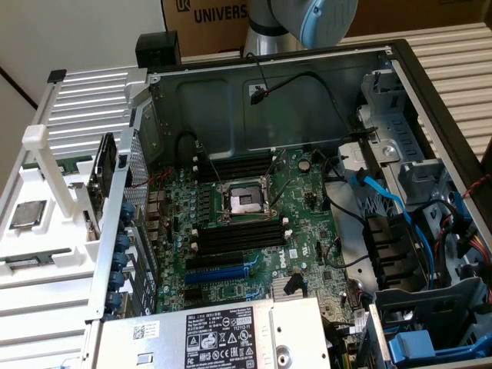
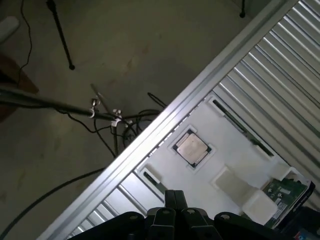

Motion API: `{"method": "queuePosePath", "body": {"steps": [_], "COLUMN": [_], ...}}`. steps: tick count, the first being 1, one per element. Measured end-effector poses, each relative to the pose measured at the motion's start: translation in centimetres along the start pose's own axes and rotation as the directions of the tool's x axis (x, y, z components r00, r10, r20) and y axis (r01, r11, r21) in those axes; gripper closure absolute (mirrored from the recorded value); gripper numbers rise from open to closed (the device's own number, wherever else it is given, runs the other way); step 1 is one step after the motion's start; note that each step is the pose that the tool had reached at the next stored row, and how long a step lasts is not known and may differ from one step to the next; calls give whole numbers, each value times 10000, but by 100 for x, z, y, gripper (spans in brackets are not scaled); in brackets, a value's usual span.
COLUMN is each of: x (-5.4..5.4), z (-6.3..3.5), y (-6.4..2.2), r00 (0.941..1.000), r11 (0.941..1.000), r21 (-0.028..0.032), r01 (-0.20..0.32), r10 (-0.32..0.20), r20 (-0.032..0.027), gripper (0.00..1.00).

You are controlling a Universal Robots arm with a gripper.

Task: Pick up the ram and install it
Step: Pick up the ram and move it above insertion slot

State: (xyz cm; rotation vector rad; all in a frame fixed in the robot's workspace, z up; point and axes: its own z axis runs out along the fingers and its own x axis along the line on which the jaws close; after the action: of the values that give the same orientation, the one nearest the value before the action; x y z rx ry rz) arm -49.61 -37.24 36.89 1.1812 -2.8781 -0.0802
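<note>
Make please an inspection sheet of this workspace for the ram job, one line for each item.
Surface: white tray on a ribbed metal table; open computer case beside it.
Job's things: ram, seemingly the thin dark strip on edge in the tray; black memory slots on the motherboard look empty.
Clutter: square silver processor chip lying in the tray.
Grippers: claw above the tray, near the chip.
Cables: blue cable inside the case; black cables on the floor.
Surroundings: cardboard box behind the case.
</note>
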Motion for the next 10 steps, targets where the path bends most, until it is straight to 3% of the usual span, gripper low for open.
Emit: {"method": "queuePosePath", "body": {"steps": [5, 10], "x": [0, 0], "z": [0, 1], "y": [0, 0], "r00": [9957, 9833], "r11": [9957, 9833], "r21": [4, 4], "r01": [923, 1818], "r10": [-923, -1818], "r20": [-55, -108], "gripper": [90, 90]}}
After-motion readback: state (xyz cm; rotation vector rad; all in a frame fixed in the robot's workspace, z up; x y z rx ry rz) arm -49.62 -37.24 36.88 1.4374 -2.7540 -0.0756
